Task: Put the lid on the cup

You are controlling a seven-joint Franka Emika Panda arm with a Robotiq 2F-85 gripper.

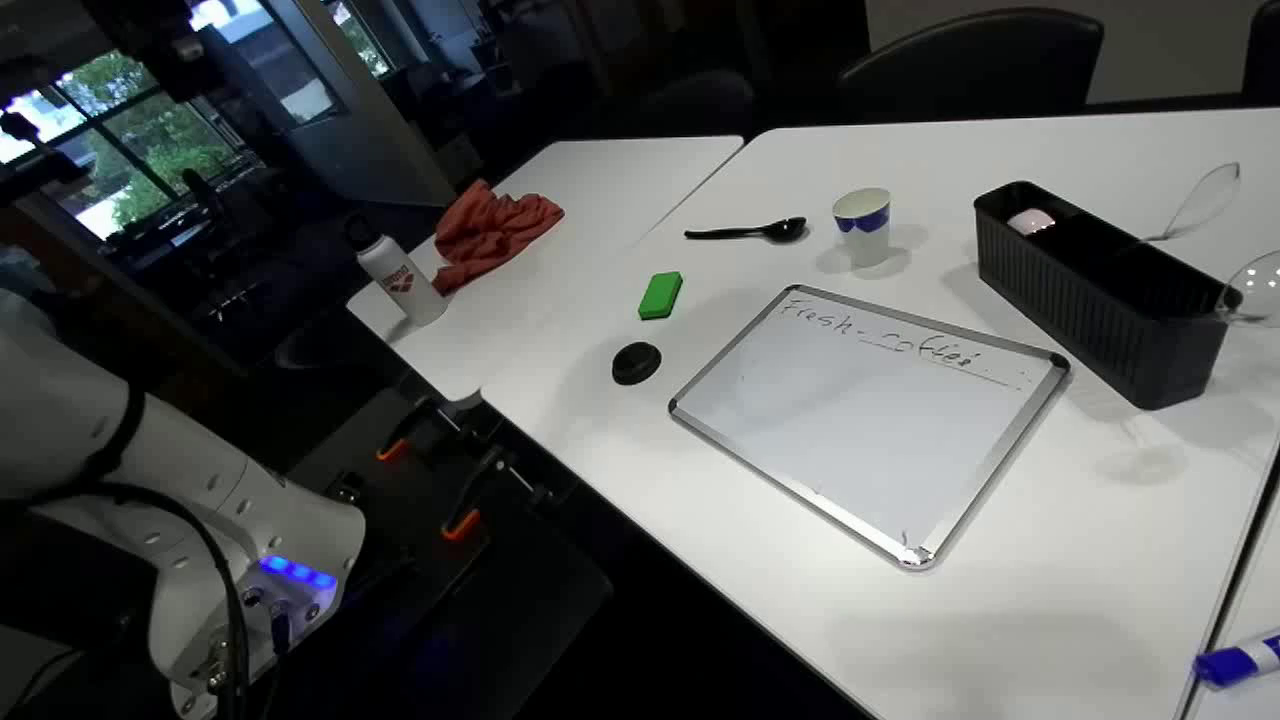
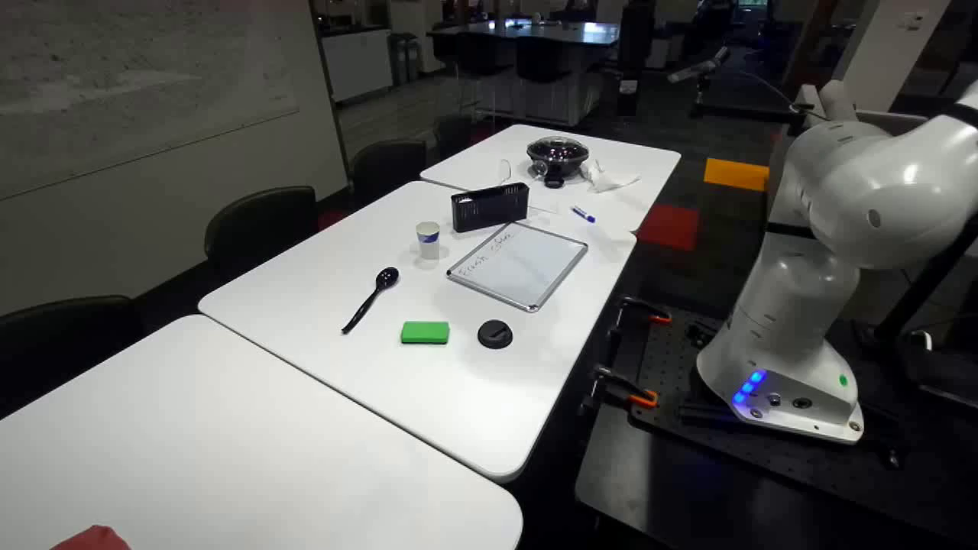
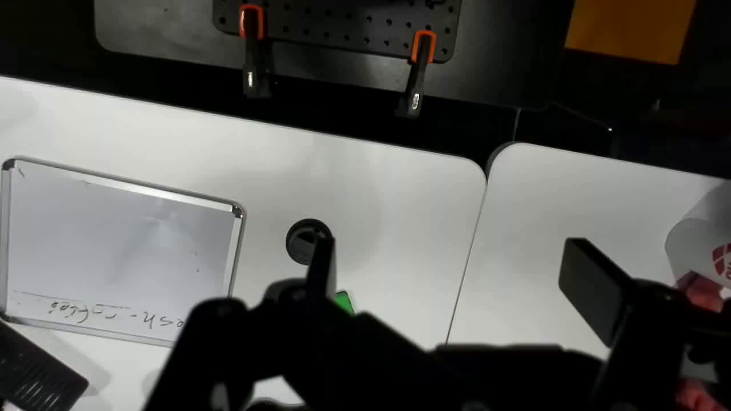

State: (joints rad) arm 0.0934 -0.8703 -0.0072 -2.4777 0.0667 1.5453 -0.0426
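Observation:
The lid point(image 1: 636, 363) is a small black disc lying flat on the white table near the front edge; it also shows in an exterior view point(image 2: 495, 334). In the wrist view the lid point(image 3: 300, 242) is partly covered by the left fingertip. The cup point(image 1: 866, 240) is white with a blue pattern, upright and open at the top, beyond the whiteboard; it also stands in an exterior view point(image 2: 429, 243). The cup is not visible in the wrist view. My gripper point(image 3: 451, 257) is wide open and empty, high above the table, with the lid left of the space between its fingers.
A green block point(image 1: 660, 296) and a black spoon point(image 1: 785, 231) lie near the lid and cup. A framed whiteboard point(image 1: 860, 420) lies beside the lid. A black bin point(image 2: 490, 210) stands to the right of the cup. A bottle point(image 1: 400, 278) and red cloth point(image 1: 490, 230) are on the adjoining table.

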